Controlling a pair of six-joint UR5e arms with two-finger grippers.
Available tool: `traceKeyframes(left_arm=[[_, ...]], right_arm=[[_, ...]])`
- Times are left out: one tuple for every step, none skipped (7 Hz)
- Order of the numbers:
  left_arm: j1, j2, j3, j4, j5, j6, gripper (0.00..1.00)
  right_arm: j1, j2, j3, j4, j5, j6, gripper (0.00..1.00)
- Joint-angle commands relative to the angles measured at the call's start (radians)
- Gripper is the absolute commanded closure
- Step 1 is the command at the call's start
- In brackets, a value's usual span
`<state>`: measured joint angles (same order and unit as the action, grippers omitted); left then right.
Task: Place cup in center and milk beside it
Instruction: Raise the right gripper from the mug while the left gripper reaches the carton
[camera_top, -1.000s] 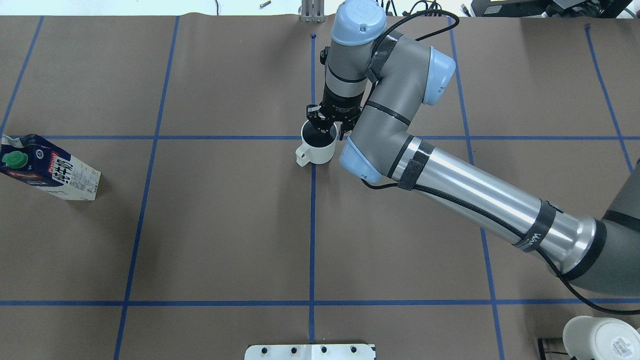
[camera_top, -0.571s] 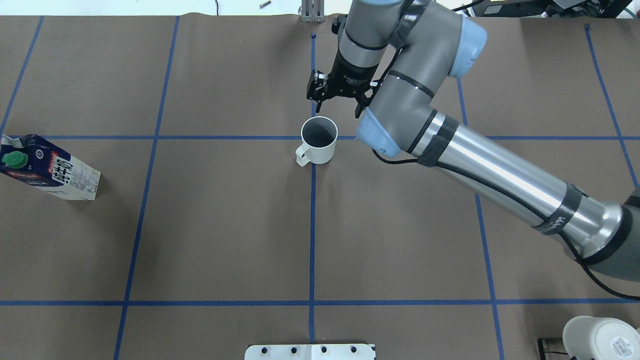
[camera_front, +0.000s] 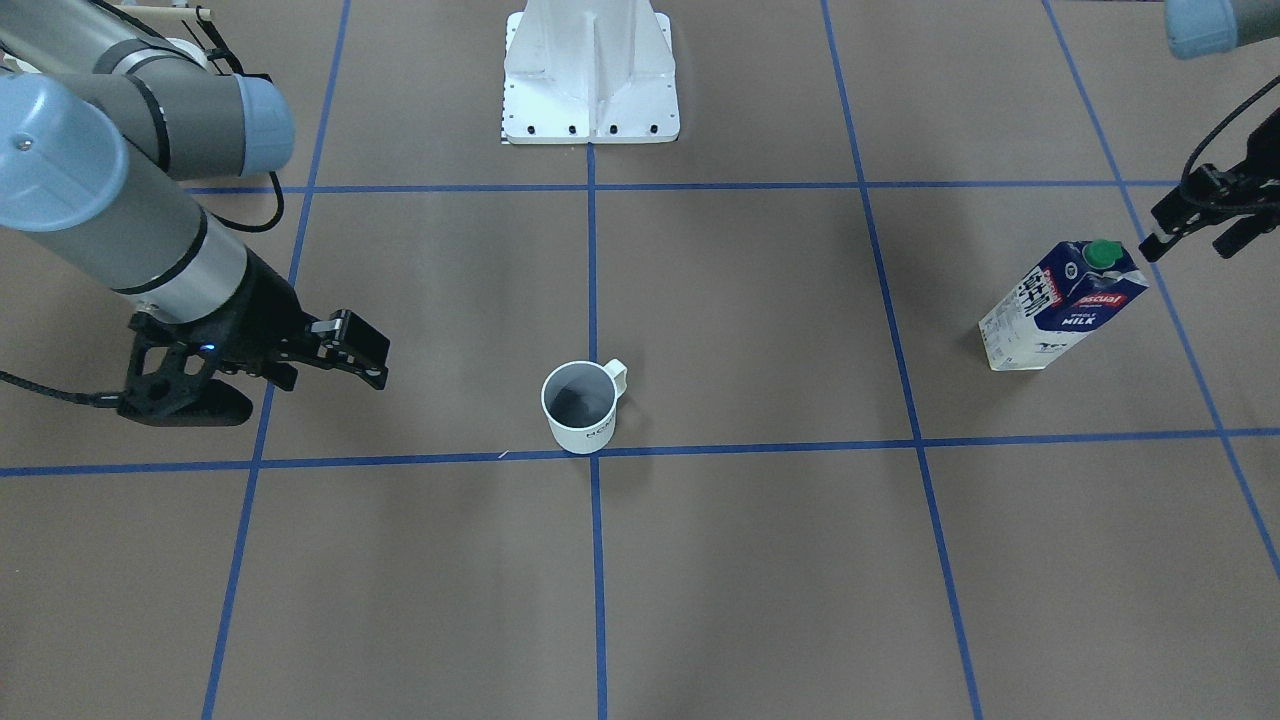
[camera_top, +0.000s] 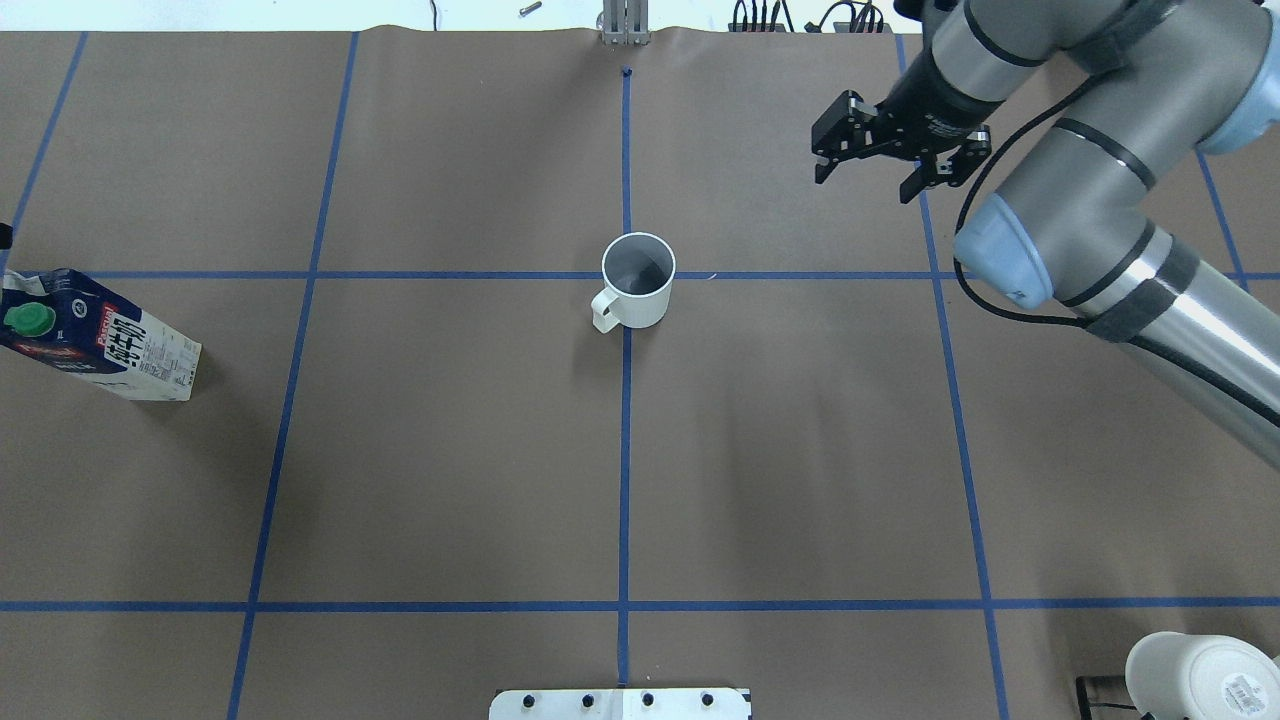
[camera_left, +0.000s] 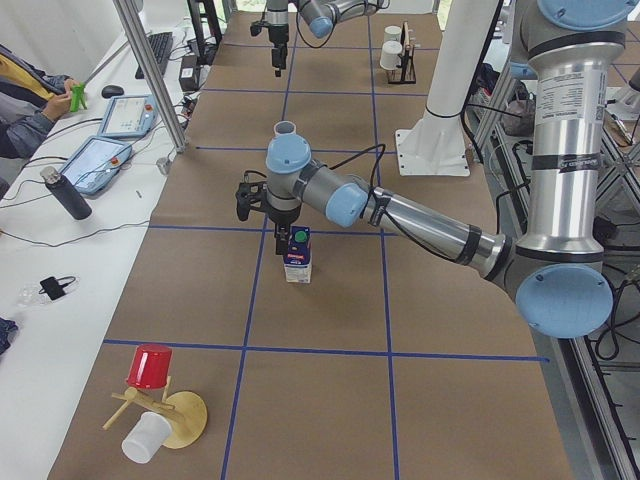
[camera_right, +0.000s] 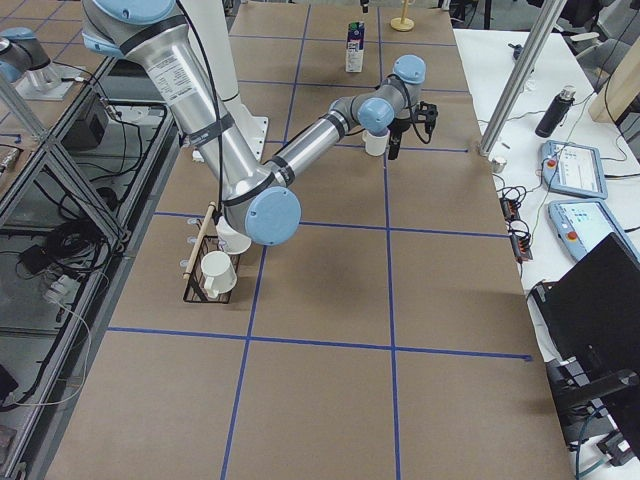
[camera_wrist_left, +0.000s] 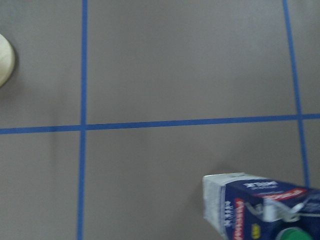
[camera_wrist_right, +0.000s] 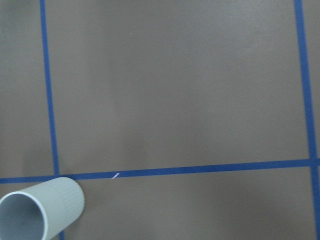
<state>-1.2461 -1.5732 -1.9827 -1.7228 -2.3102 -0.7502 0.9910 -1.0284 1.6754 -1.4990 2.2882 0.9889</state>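
The white cup (camera_top: 638, 283) stands upright on the center crossing (camera_top: 690, 275) of blue tape, its handle toward the near left; it also shows in the front view (camera_front: 580, 405) and the right wrist view (camera_wrist_right: 40, 212). My right gripper (camera_top: 866, 185) is open and empty, raised, well to the right of and beyond the cup. The blue and white milk carton (camera_top: 105, 338) stands far left with its green cap up, also in the front view (camera_front: 1060, 305) and the left wrist view (camera_wrist_left: 265, 207). My left gripper (camera_front: 1190, 240) is open and hovers just beside and above the carton, not touching it.
A white base plate (camera_top: 620, 703) sits at the near edge. A rack with white cups (camera_top: 1200, 675) stands at the near right corner. A stand with a red cup (camera_left: 150, 368) is at the left end. Operators' tablets (camera_left: 95, 160) lie beside the table.
My right gripper was at the cup's rim, then lifted off and swung away to the right. The cup stays on the crossing. The milk has not moved.
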Motion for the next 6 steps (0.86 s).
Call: traceKeyframes(left_arm=[[0.049,-0.034,0.031,0.002,0.025,-0.047,0.02],[0.063,-0.034,0.033,0.002,0.04,-0.044,0.02],[0.065,-0.03,0.031,0.002,0.04,-0.038,0.02],[0.082,-0.027,0.031,0.002,0.041,-0.037,0.02],[0.102,-0.028,0.039,0.002,0.052,-0.035,0.02],[0.111,-0.027,0.041,0.002,0.069,-0.034,0.02]], right_arm=[[0.041,-0.093,0.01,0.008,-0.009,-0.136,0.0],[0.043,-0.097,0.01,0.008,-0.016,-0.136,0.0],[0.043,-0.101,0.01,0.009,-0.019,-0.136,0.0],[0.043,-0.119,0.013,0.014,-0.027,-0.138,0.0],[0.044,-0.14,0.013,0.016,-0.029,-0.145,0.0],[0.057,-0.148,0.018,0.016,-0.029,-0.163,0.0]])
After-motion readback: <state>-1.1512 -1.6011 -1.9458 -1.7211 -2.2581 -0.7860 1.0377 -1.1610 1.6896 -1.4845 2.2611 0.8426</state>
